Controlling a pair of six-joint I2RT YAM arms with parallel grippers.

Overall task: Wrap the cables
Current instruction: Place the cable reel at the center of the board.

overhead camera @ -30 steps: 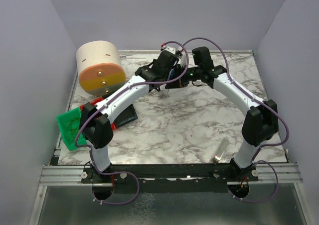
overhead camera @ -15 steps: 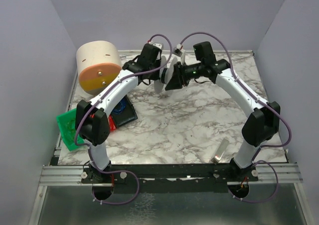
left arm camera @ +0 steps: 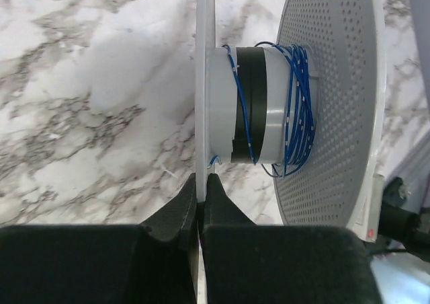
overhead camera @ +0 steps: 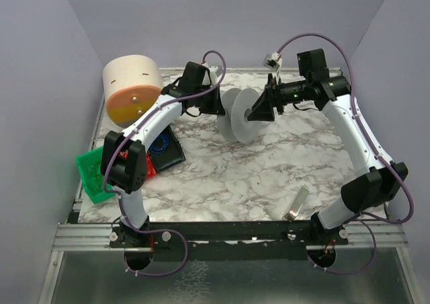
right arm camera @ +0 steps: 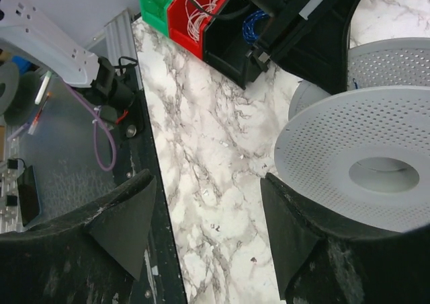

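Marbled tabletop (overhead camera: pixel 269 163) fills the floor of a pale-walled booth, and both arms reach to its far middle, where a white spool (overhead camera: pixel 238 112) is held off the surface on its side. The spool has 2 round flanges. The left claw (left arm camera: pixel 201 179) is pressed together on the rim of the thin flange (left arm camera: pixel 205 48), pinching it edge-on between its black fingers. The other flange (left arm camera: pixel 336 102) is perforated. Between them sits the white core (left arm camera: pixel 218 102) with a black band (left arm camera: pixel 254 102) around it.

The wire (left arm camera: pixel 299 109) is thin and blue with small white marks. Most of its loops bunch on the core against the perforated flange, and 1 strand crosses the black band toward the thin flange.

The right claw (right arm camera: pixel 208 203) is spread wide beside the perforated flange; whether a finger touches it cannot be told.

At the left of the table stand a beige drum (overhead camera: pixel 134 92) with an orange face, a green bin (overhead camera: pixel 93 173) and a red bin (right arm camera: pixel 195 21).
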